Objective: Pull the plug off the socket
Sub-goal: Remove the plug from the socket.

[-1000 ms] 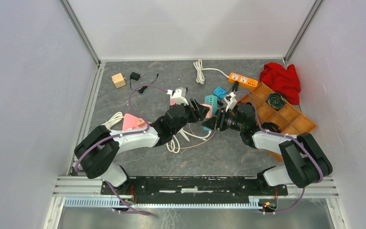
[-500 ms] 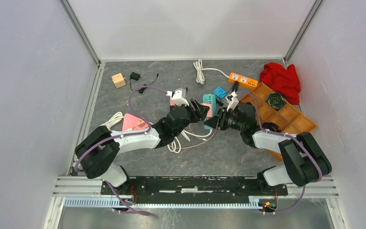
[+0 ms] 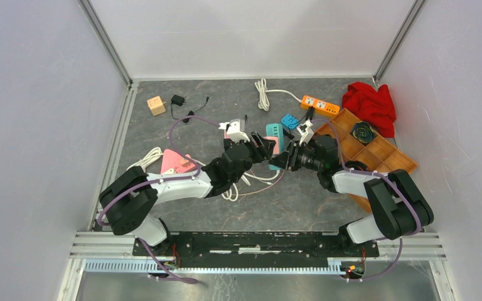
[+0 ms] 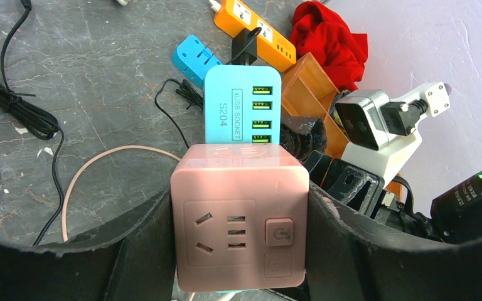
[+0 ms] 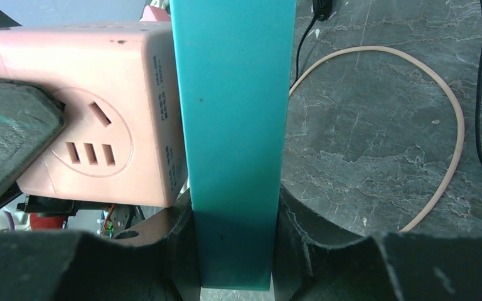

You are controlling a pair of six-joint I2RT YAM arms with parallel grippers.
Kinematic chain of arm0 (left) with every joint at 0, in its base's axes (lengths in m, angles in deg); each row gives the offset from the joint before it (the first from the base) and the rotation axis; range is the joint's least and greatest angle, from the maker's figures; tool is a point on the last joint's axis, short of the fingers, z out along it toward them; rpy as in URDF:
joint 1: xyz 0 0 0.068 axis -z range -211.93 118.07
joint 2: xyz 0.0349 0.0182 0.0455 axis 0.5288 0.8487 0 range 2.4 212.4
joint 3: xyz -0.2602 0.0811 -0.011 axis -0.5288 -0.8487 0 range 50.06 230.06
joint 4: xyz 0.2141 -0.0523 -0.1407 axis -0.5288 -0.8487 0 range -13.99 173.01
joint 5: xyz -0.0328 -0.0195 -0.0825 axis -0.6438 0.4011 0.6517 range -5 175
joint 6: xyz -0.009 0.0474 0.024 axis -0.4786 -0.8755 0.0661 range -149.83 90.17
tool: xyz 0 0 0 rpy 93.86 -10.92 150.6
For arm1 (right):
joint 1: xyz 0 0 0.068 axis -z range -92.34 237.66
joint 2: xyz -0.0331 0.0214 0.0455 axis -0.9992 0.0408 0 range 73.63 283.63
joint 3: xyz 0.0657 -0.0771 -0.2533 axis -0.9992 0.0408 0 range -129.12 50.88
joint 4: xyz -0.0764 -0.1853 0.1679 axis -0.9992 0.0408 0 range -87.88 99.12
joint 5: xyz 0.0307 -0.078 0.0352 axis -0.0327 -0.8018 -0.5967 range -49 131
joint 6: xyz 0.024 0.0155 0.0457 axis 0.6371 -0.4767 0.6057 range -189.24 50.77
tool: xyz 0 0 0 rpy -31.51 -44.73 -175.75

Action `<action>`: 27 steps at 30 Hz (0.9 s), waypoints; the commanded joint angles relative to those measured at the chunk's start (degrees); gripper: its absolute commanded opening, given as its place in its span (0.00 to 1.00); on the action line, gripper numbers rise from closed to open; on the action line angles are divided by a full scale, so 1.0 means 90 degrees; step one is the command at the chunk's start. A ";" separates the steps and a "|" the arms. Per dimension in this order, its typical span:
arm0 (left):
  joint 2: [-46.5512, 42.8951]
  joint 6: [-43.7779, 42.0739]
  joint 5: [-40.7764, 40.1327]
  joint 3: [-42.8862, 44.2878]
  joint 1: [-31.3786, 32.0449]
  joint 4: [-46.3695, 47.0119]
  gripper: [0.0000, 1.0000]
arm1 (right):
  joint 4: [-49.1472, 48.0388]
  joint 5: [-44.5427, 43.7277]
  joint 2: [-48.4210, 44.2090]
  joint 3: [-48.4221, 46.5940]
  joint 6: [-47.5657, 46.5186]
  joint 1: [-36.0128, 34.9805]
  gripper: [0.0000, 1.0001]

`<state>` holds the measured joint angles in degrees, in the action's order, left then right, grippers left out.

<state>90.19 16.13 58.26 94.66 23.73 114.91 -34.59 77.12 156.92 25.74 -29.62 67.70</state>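
Has the pink socket cube (image 4: pixel 238 200) clamped between the fingers of the left gripper (image 4: pixel 238 251), and the teal power strip, seated flush against that cube between the two arms, pinched tight in the right gripper (image 5: pixel 237 251). Reads as both holds made, with only the pull apart left to do. Shows a black charger (image 3: pixel 177 100), a pink cable loop (image 5: pixel 461 135), an orange power strip (image 3: pixel 319 105) and a wooden tray (image 3: pixel 383 157) around, the tray likely crowding a rightward pull.

Overhead view looking down, 2 close wrist views facing each other, all sharing pink socket (image 4: pixel 238 213)
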 commanded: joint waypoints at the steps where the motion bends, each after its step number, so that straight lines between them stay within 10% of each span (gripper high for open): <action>1: -0.0593 -0.0103 -0.0263 0.0073 0.0112 0.1147 0.02 | 0.0553 -0.0513 0.0178 -0.0120 0.0096 0.0237 0.00; 27: -0.0752 0.0833 -0.0947 0.1394 0.0364 -0.1470 0.02 | 0.0710 -0.0624 0.0451 -0.0186 -0.0143 0.0334 0.00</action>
<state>86.76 22.86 54.48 97.39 25.22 101.03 -33.69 81.12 159.08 24.62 -30.95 67.70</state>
